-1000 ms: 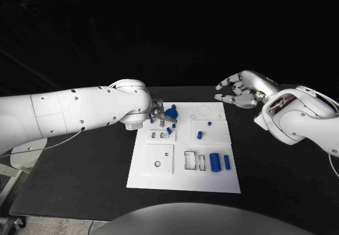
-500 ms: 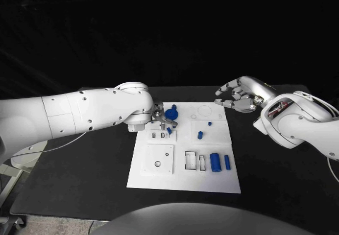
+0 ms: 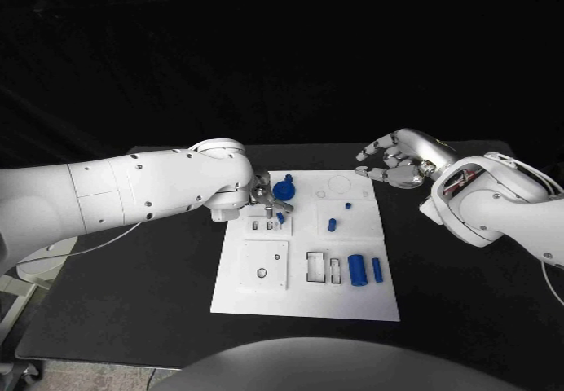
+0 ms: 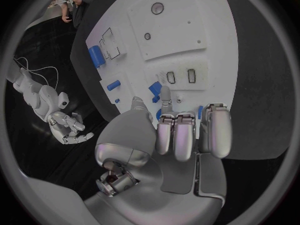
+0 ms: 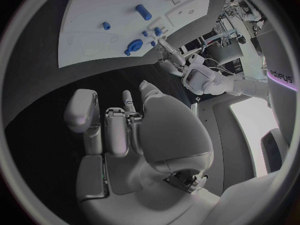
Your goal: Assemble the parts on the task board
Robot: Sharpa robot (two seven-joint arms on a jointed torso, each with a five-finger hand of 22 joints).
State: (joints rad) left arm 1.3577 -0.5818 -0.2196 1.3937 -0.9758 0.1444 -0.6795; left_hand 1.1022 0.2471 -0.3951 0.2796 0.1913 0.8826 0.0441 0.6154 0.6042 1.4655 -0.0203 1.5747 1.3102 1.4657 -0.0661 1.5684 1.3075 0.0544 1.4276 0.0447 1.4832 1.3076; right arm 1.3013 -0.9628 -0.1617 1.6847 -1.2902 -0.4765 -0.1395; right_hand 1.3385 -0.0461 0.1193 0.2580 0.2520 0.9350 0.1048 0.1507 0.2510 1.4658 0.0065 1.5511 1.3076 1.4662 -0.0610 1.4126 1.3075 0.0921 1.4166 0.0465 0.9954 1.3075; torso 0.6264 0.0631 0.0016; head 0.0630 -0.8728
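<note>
1. Desk point(image 3: 141, 285): black; carries the white board point(image 3: 353, 303) at its middle.
2. Left hand point(image 3: 268, 200): over the board's far left corner, fingers curled; whether it grips anything cannot be told.
3. Right hand point(image 3: 393, 160): beyond the board's far right corner, fingers apart, holding nothing.
4. Blue knob point(image 3: 284, 190): on the board, beside the left hand.
5. Blue cylinder point(image 3: 356, 270): in the board's near right section.

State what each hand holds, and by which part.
Right hand: nothing, fingers curled above the table. Left hand: fingertips among small blue parts on the task board; any hold cannot be told.
</note>
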